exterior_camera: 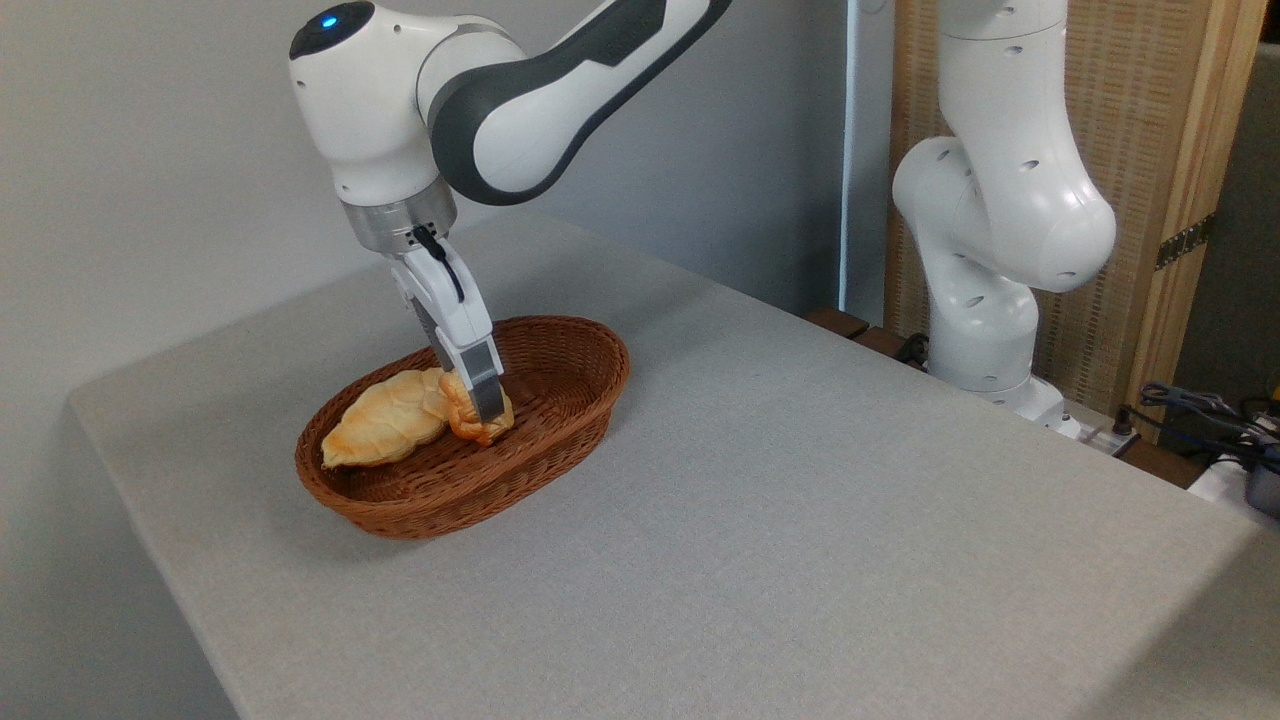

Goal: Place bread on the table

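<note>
While the pale loaf (385, 432) lies just left of the hand (484, 410), the bread (478, 427) sits in the basket (560, 420) right at its fingertips, not yet gripped; bare desk (800, 500) opens to the hand's right.

Bread (478, 422): golden-orange crust; croissant-shaped loaf (385, 432): pale golden, browned at its tips; basket (560, 400): brown woven wicker; table (800, 520): light grey, fabric-textured; arm (520, 110): white with dark grey bands.

bright, even, sharp light; soft shadow beside the basket (560, 440) on the table (800, 520).
</note>
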